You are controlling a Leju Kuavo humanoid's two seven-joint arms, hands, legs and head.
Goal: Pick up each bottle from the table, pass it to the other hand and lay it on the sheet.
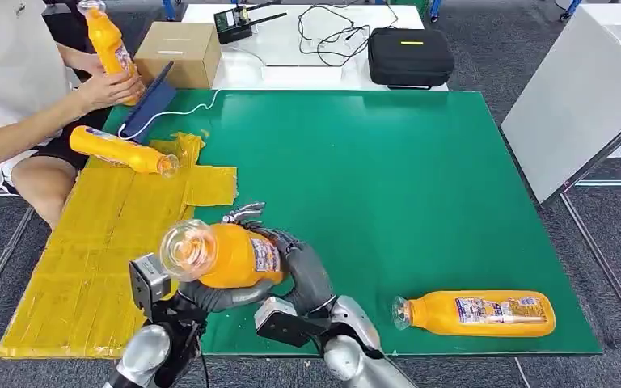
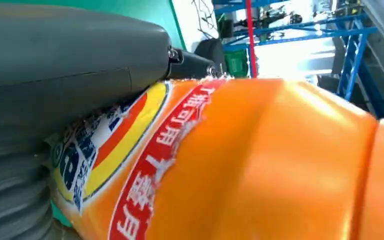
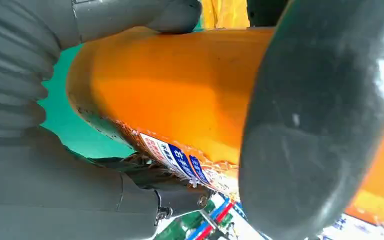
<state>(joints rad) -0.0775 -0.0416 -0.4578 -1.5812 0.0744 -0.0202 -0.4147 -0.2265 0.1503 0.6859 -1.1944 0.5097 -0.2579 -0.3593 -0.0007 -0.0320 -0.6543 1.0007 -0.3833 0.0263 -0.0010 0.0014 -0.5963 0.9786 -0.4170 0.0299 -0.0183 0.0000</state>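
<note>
Both of my robot hands are clamped on one orange plastic juice bottle [image 1: 222, 255] above the green desk's [image 1: 388, 178] near edge: left robot hand [image 1: 210, 297] under it, right robot hand [image 1: 303, 267] wrapped around its base. Another orange bottle [image 1: 477, 314] lies near the near right corner; a third [image 1: 121, 150] lies on the yellow sheet [image 1: 97, 242].

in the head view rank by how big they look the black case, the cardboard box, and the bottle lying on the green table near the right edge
1. Bottle, though it lies nearest the camera, which inflates it.
2. Black case.
3. Cardboard box, close to the case in apparent size, so this order is unsure.
</note>
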